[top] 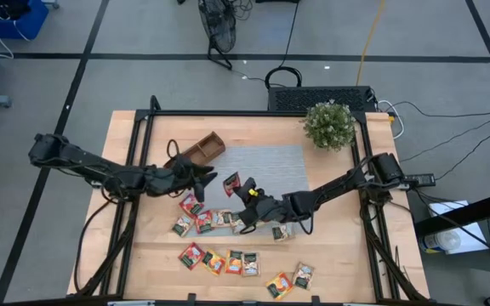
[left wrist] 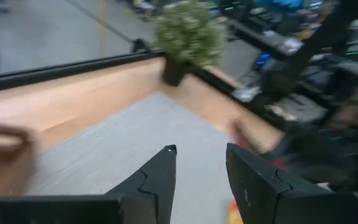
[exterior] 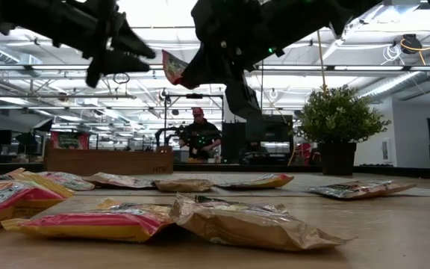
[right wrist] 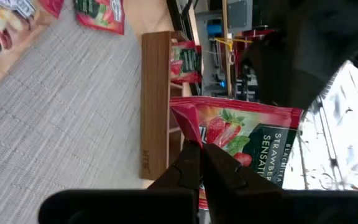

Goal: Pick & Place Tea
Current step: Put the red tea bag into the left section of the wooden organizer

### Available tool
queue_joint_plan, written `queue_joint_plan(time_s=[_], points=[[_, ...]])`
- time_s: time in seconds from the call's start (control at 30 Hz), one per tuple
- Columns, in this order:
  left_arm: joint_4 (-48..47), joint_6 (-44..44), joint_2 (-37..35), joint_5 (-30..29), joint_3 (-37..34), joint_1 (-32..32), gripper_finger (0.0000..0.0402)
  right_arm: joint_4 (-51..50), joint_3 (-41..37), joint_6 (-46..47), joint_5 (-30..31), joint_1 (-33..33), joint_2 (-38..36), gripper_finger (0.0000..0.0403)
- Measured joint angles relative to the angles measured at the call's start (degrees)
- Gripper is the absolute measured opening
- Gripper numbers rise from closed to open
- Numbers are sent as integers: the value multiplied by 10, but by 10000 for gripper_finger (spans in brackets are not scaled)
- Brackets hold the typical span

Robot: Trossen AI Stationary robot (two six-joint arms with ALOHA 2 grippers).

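A red tea sachet [top: 230,184] hangs above the grey woven mat [top: 270,161], with my right gripper [top: 240,189] shut on it. My left gripper [top: 212,180] stands open just left of that sachet, level with it, and nothing is between its fingers [left wrist: 160,177]. Several more red, orange and green sachets [top: 219,259] lie flat on the wooden table near the front edge and at the mat's near edge [top: 196,212]. The brown wooden tray [top: 199,150] sits at the mat's far left corner. My right gripper pinches the red sachet near one edge [right wrist: 194,134] between its two fingertips [right wrist: 188,163]. The fingers come about level from the table's right side. The sachet sticks out past the fingertips toward my left gripper [exterior: 172,69], tilted and lifted clear of the mat.
A potted plant [top: 328,125] stands at the mat's far right corner. The tray holds a sachet in one compartment [right wrist: 185,62]. Black frame rails [top: 139,144] run along the table's sides. A person [exterior: 198,134] stands in the room beyond the far edge.
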Motion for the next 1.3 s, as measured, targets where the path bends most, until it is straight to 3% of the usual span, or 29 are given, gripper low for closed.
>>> queue_joint_plan(time_s=[0.17,0.43,0.6,1.0,1.3], points=[[83,48,37,53,0,12,159,1,0,15,-1,-10,0,0],[90,51,43,76,0,17,232,5,0,21,-2,-23,0,0],[90,43,44,79,0,21,247,29,0,18,-5,-23,-1,0],[90,37,44,126,0,56,213,42,0,17,-20,-23,-1,0],[90,37,44,161,0,77,155,44,0,16,-20,-23,-1,0]])
